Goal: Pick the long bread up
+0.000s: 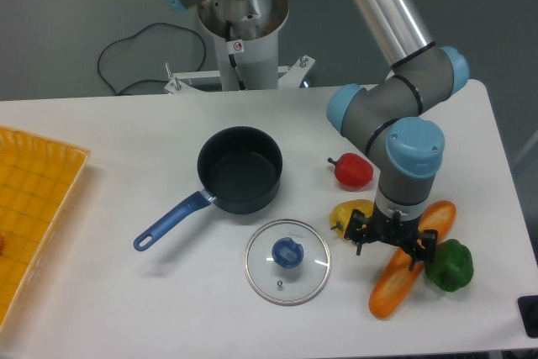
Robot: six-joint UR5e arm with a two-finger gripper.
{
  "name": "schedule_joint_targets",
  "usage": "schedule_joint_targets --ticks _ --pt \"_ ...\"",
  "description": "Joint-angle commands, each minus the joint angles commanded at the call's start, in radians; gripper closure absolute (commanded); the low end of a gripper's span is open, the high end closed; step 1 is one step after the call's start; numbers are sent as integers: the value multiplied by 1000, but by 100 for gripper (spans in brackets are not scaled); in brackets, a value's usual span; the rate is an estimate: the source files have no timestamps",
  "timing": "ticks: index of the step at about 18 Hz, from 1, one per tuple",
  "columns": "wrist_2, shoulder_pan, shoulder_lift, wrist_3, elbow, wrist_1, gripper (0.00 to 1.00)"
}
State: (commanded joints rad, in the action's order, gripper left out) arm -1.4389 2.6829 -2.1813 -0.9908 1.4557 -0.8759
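The long bread [393,285] lies at the front right of the table, a glossy orange loaf slanting from lower left to upper right. Its middle is hidden by my gripper [393,243], which hangs directly above it, pointing down. The fingers are spread wide open and hang above the loaf, not touching it.
A green pepper [450,265] sits against the bread's right side, a yellow pepper [350,213] just left of the gripper, a red pepper [353,171] behind it. A glass lid [287,261], a dark blue pot [239,171] and a yellow tray [29,208] lie to the left.
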Motion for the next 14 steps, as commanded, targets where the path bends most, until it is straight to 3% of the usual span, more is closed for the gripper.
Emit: schedule_joint_targets --ticks 14 --pt "-12 114 21 -127 49 -37 2"
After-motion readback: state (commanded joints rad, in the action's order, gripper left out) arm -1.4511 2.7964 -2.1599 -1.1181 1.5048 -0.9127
